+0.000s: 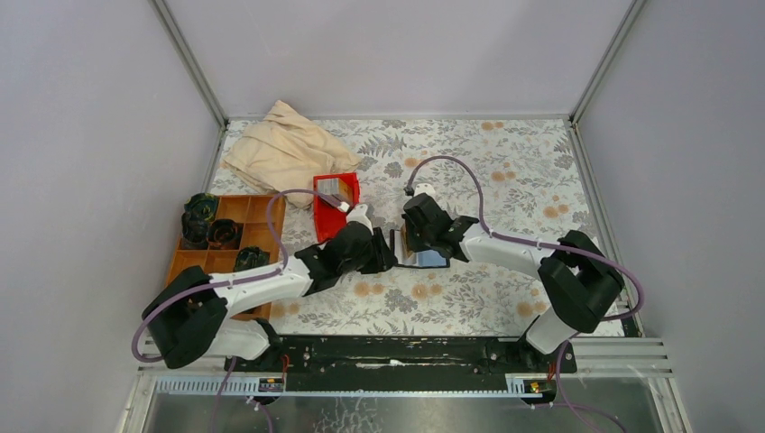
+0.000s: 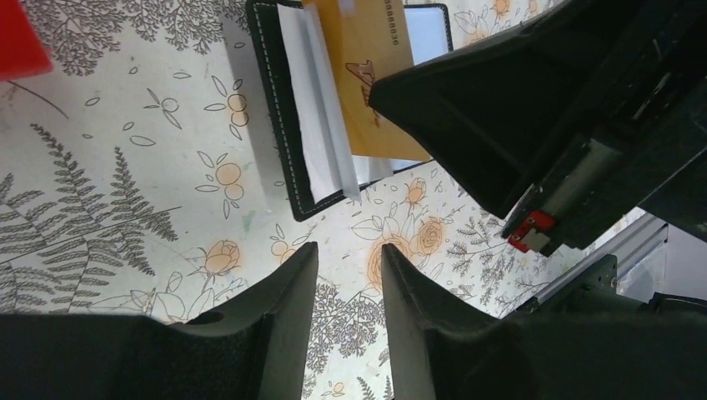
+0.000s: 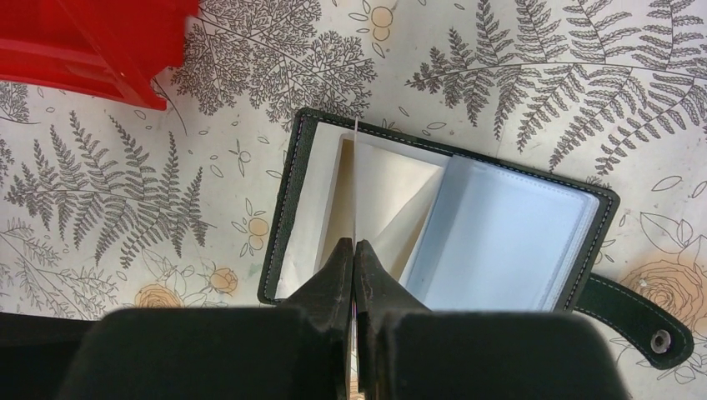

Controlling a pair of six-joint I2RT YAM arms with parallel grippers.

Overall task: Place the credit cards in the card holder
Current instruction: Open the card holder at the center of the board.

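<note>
— Right jaws pinch a tan card (image 2: pixel 367 75) edge-down over the card holder (image 3: pixel 508 242), open mid-surface.
— Left jaws hang spread, empty. Next, likely: ease it into a pocket.

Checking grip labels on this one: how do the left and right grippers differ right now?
The left gripper has its fingers apart with nothing between them; the right gripper has its fingers shut on a tan card. The left gripper is beside the card holder, over bare table; the right gripper holds its card on edge over the holder's open inside. Both point down close to the card holder.
</note>
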